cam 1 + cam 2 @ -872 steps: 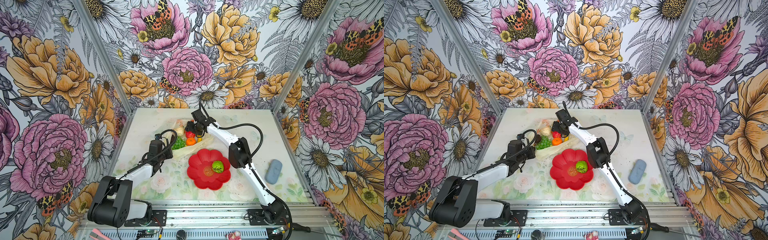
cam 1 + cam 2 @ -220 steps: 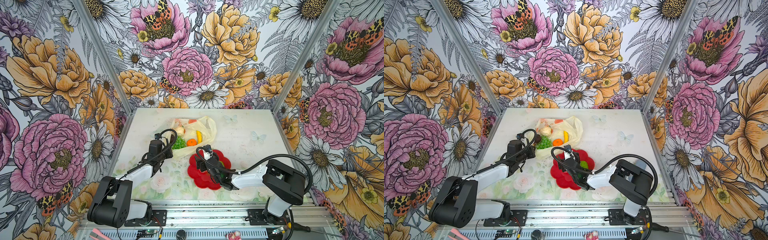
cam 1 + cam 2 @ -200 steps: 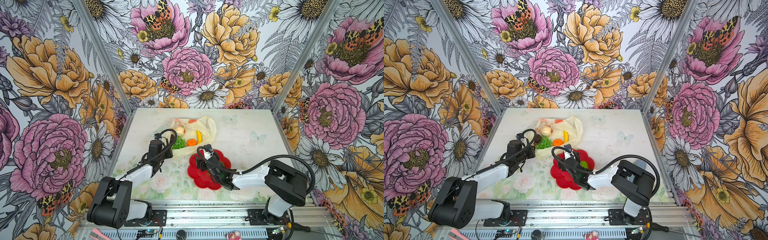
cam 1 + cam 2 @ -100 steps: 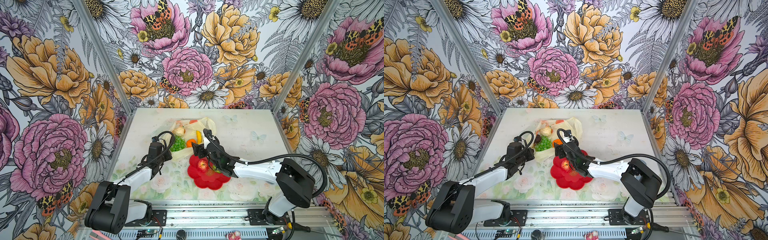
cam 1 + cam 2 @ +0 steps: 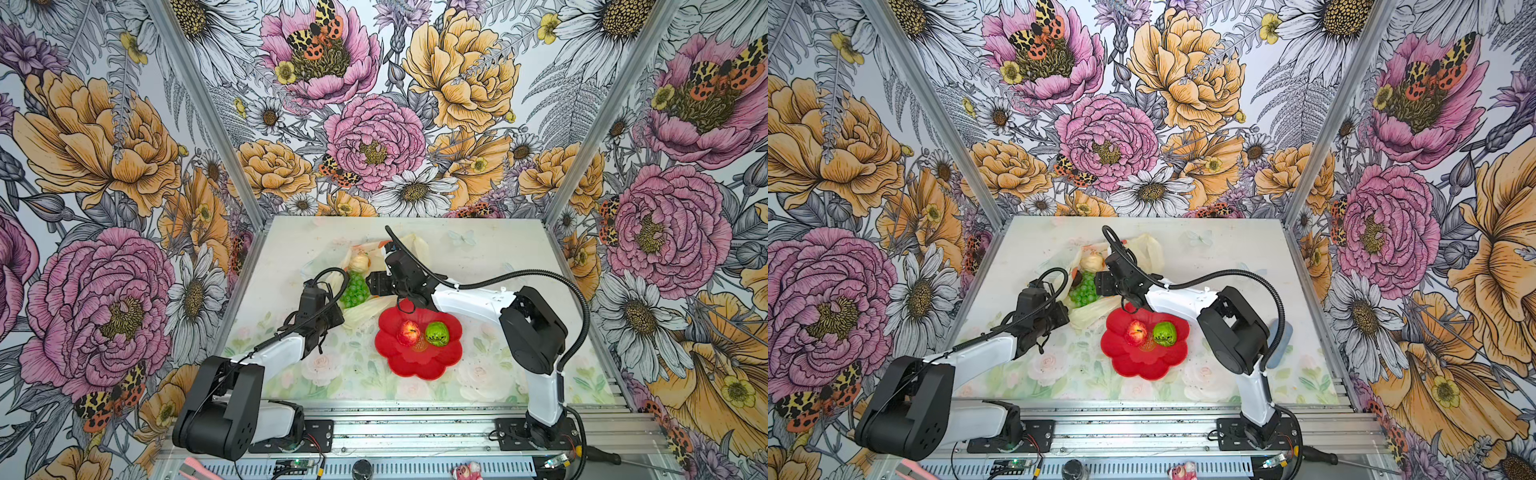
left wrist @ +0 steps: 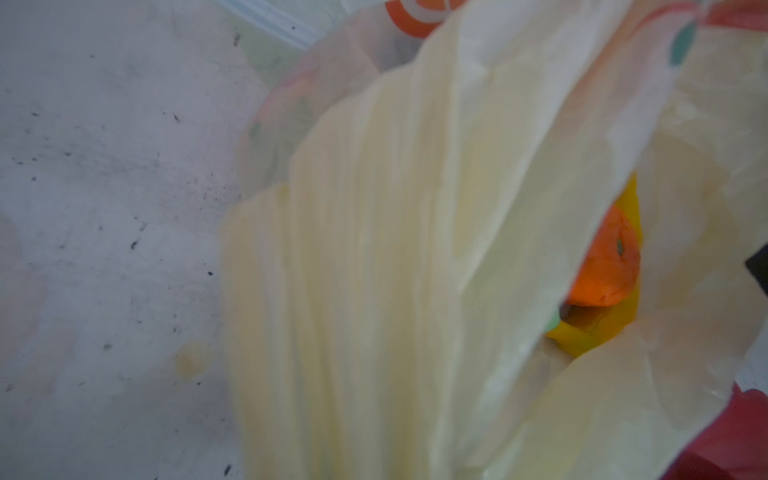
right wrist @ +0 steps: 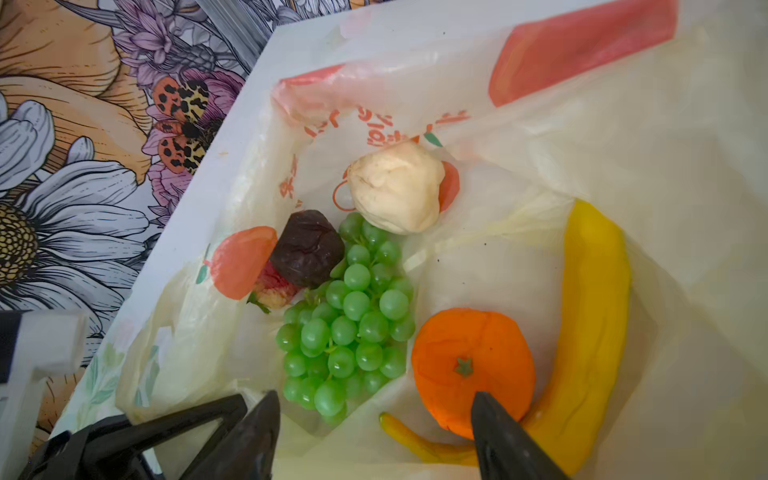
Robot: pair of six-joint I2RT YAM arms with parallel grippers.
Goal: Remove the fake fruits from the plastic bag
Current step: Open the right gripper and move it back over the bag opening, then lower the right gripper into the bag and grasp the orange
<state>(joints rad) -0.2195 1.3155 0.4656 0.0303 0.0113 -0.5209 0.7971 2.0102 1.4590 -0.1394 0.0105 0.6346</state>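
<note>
While left end effector [image 5: 333, 322] pinches plastic bag [image 5: 367, 311], right end effector [image 7: 374, 397] gapes over orange [image 7: 469, 353], bag lettering [image 7: 379, 129] illegible.

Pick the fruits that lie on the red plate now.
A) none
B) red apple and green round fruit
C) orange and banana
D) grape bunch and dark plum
B: the red apple and the green round fruit rest on the red plate, while the orange, banana and grape bunch lie inside the plastic bag.
</note>
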